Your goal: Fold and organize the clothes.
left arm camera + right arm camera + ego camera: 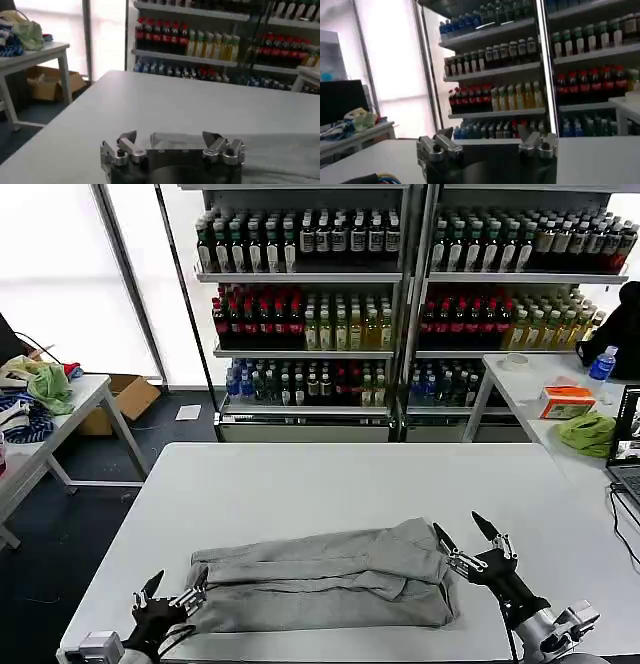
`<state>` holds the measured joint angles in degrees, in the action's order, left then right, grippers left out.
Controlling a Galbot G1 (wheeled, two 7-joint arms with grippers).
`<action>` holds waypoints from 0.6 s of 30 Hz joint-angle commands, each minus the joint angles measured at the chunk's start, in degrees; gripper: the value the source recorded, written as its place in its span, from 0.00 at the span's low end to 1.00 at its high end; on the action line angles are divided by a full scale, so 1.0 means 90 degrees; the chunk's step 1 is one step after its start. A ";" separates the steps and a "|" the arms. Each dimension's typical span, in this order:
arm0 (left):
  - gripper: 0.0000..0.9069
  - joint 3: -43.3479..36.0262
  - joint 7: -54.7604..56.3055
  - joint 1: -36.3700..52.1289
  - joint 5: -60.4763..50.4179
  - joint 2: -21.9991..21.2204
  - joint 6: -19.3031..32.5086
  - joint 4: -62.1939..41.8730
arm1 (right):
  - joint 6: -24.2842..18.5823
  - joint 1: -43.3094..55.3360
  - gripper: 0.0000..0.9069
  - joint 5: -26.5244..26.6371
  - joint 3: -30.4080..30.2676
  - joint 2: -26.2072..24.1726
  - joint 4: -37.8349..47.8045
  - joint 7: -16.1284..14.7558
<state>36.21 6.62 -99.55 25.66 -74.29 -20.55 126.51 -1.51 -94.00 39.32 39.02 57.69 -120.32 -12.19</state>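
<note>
A light grey shirt (pixel 325 579) lies folded into a long band across the near part of the white table (pixel 300 484). My left gripper (pixel 176 586) is open at the shirt's left end, low over the table near the front edge. In the left wrist view the left gripper (pixel 170 137) has nothing between its fingers, and the grey shirt (pixel 282 155) lies just beyond them to one side. My right gripper (pixel 459 528) is open and raised just off the shirt's right end. The right wrist view shows the right gripper (pixel 484 135) with nothing held.
Shelves of bottles (pixel 310 294) stand behind the table. A side table (pixel 60 409) on the left carries green and dark blue cloths. On the right, another table (pixel 530 384) holds an orange box (pixel 566 401), a green cloth (pixel 588 432), a bottle and a laptop (pixel 628 446).
</note>
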 commanded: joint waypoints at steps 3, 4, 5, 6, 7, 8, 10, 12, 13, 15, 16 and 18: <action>1.00 -0.0629 0.0636 0.0090 -0.0257 -0.0337 0.0220 -0.0418 | -0.0450 -0.0158 1.00 -0.0077 -0.0020 0.0047 -0.0007 -0.0058; 1.00 -0.0636 0.0642 0.0101 -0.0258 -0.0335 0.0212 -0.0426 | -0.0453 -0.0174 1.00 -0.0073 -0.0026 0.0053 -0.0009 -0.0058; 1.00 -0.0647 0.0628 0.0122 -0.0266 -0.0335 0.0180 -0.0448 | -0.0469 -0.0182 1.00 -0.0075 -0.0029 0.0053 -0.0010 -0.0062; 0.97 -0.0657 0.0640 0.0132 -0.0263 -0.0332 0.0172 -0.0482 | -0.0496 -0.0194 1.00 -0.0095 -0.0033 0.0048 -0.0010 -0.0069; 0.97 -0.0675 0.0677 0.0152 -0.0258 -0.0339 0.0163 -0.0512 | -0.0508 -0.0195 1.00 -0.0105 -0.0031 0.0051 -0.0010 -0.0074; 0.96 -0.0676 0.0665 0.0168 -0.0195 -0.0361 0.0148 -0.0532 | -0.0512 -0.0201 1.00 -0.0092 -0.0029 0.0061 -0.0035 -0.0071; 0.96 -0.0682 0.0661 0.0188 -0.0170 -0.0360 0.0146 -0.0550 | -0.0518 -0.0227 1.00 -0.0096 -0.0023 0.0070 -0.0066 -0.0075; 0.96 -0.0675 0.0639 0.0242 -0.0168 -0.0352 0.0145 -0.0647 | -0.0528 -0.0267 1.00 -0.0091 -0.0034 0.0081 -0.0097 -0.0080; 0.93 -0.0678 0.0644 0.0258 -0.0166 -0.0350 0.0143 -0.0679 | -0.0531 -0.0279 1.00 -0.0092 -0.0037 0.0084 -0.0101 -0.0083; 0.78 -0.0680 0.0612 0.0312 -0.0143 -0.0333 0.0116 -0.0746 | -0.0532 -0.0287 1.00 -0.0066 -0.0053 0.0102 -0.0120 -0.0078; 0.67 -0.0686 0.0615 0.0346 -0.0118 -0.0329 0.0115 -0.0784 | -0.0528 -0.0286 1.00 -0.0061 -0.0056 0.0105 -0.0123 -0.0077; 0.51 -0.0700 0.0606 0.0381 -0.0118 -0.0331 0.0118 -0.0824 | -0.0526 -0.0288 1.00 -0.0062 -0.0058 0.0107 -0.0129 -0.0083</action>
<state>31.18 11.24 -97.25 24.51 -76.65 -19.67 121.48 -5.43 -96.20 38.77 38.58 58.56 -121.28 -12.80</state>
